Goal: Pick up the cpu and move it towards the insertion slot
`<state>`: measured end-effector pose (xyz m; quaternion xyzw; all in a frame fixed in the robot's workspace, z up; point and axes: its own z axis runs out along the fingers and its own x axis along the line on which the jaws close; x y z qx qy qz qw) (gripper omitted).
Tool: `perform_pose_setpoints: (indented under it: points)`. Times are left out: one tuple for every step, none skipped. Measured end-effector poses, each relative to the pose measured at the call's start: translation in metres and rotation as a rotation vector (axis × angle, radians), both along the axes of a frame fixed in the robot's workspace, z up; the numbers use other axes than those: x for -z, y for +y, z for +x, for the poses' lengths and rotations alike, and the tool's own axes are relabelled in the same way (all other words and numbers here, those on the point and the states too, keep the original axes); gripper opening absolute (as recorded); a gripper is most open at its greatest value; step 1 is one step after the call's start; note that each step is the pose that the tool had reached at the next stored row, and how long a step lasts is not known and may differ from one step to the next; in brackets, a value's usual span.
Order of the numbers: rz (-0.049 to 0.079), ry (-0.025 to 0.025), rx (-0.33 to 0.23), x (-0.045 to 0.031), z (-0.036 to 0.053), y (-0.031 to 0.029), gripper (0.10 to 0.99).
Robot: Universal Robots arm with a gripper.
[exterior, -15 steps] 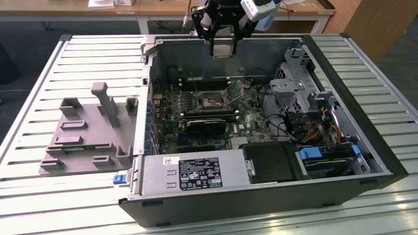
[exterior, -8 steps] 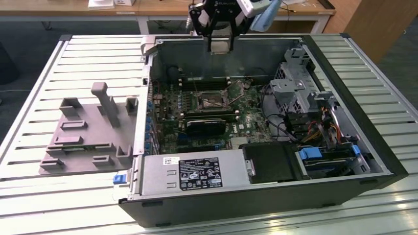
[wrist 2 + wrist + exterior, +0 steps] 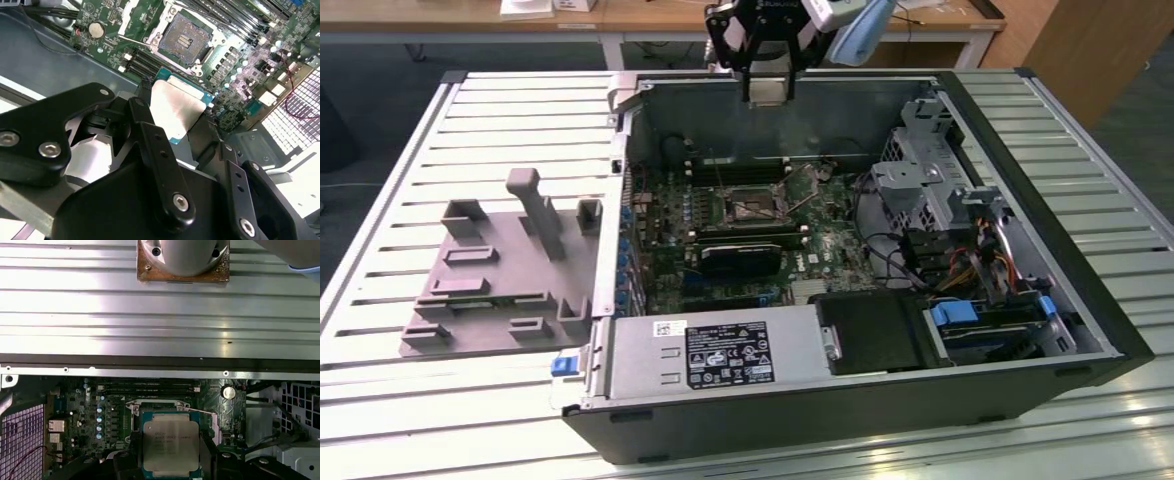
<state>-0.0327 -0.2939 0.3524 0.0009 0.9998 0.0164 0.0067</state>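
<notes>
Above the open computer case, the pincer (image 3: 175,125) is closed on the cpu (image 3: 176,108), carrying it. Ahead of the pincer and below lies the insertion slot (image 3: 186,39). Transport is underway; what remains appears to call for squaring the chip over the socket.

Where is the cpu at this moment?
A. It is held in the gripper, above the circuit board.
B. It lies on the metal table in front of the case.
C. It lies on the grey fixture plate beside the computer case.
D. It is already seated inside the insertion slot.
A: in both wrist views the gripper is shut on the cpu, and the insertion slot on the board beyond it is open, with nothing in it.
</notes>
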Motion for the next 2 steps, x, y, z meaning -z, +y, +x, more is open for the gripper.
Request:
perform_pose_setpoints:
  points:
    - [0.0,0.0,0.0,0.0,0.0,0.0,0.537]
    - [0.0,0.0,0.0,0.0,0.0,0.0,0.537]
